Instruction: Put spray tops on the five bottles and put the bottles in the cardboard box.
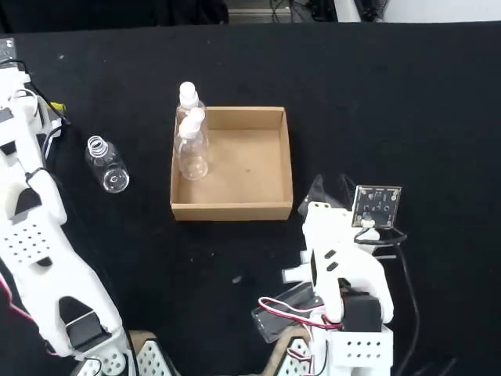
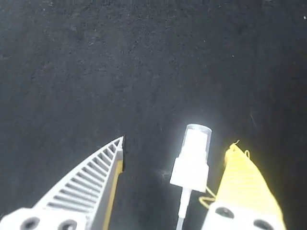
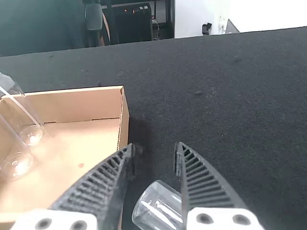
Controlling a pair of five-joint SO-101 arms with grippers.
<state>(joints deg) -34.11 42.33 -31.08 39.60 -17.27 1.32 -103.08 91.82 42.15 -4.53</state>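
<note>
From my console I saw that the work surface was a table (image 1: 407, 102) covered edge to edge in black, slightly fuzzy cloth flecked with pale lint, and it was lit evenly from above. Past its far edge the room lay mostly dark: a black rack (image 3: 136, 24) with a small reddish glow on it stood in the gloom, and a few cables (image 1: 286, 9) trailed just behind the table's rim. Beside the rack a white wall (image 3: 199, 17) caught the light brightly, while a dark panel (image 3: 43, 28) took up the other side
</note>
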